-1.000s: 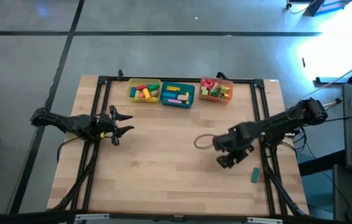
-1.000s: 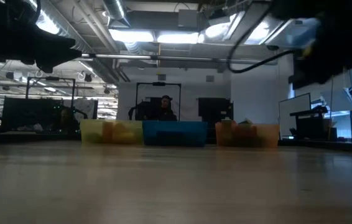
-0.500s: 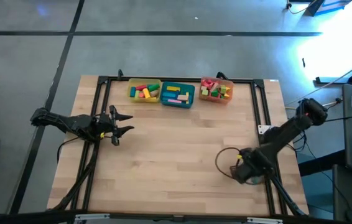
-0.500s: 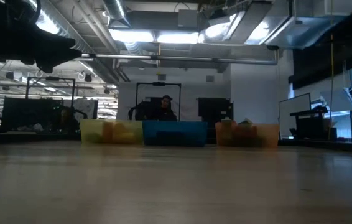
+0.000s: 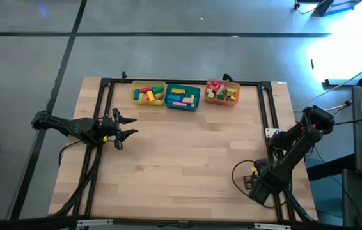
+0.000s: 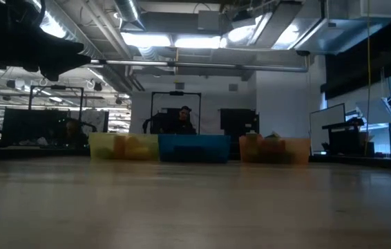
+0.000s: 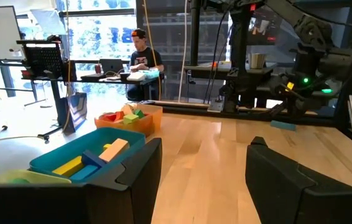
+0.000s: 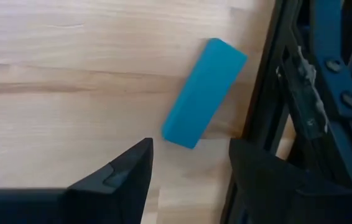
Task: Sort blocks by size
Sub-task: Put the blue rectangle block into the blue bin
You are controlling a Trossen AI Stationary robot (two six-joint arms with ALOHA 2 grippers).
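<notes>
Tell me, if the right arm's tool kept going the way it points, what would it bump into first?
Most likely the lone blue block, lying flat on the wooden table beside the black frame rail. The right tool is open and aimed down at it, apparently not touching yet; depth is hard to judge.

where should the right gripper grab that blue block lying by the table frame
Probably across the blue block's two long flat sides, near its middle, coming straight down. It lies flat and skewed beside the black frame rail, so the open right gripper should turn to match.
</notes>
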